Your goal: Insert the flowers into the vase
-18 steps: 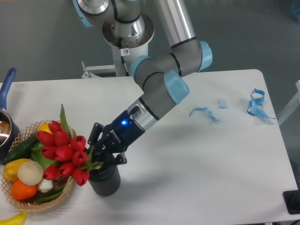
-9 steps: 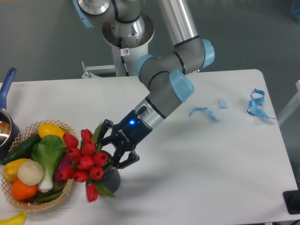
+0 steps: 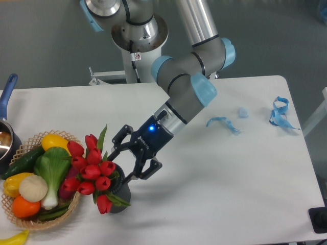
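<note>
Red tulips, the flowers (image 3: 92,171), stand bunched in the vase (image 3: 121,194), a short dark grey cylinder near the front left of the white worktop (image 3: 219,173). Their heads spill over its left side, one bloom drooping low towards the worktop, and a long green leaf points up behind them. Most of the vase is hidden by blooms and leaves; only its lower right wall shows.

From where I stand, the end effector (image 3: 127,161) hangs just up and to the right of the bunch, black, with a small blue light glowing on its body. Its two fingers are spread apart, one reaching above the vase's mouth and the other below and to the right, and nothing sits between them. I cannot tell whether a fingertip touches a leaf. The grey arm with pale blue joint caps slopes down to it from the upper middle.

Just left of the flowers sits a woven wicker basket (image 3: 28,220), touching or nearly touching the blooms. It holds a green bok choy (image 3: 51,168), a yellow pepper (image 3: 55,141), a cucumber (image 3: 21,162), an orange (image 3: 25,206) and a pale round vegetable (image 3: 32,187). A saucepan (image 3: 6,138) with a blue handle shows at the left edge. Well apart, on the right side of the worktop, lie scraps of blue ribbon (image 3: 280,113).
</note>
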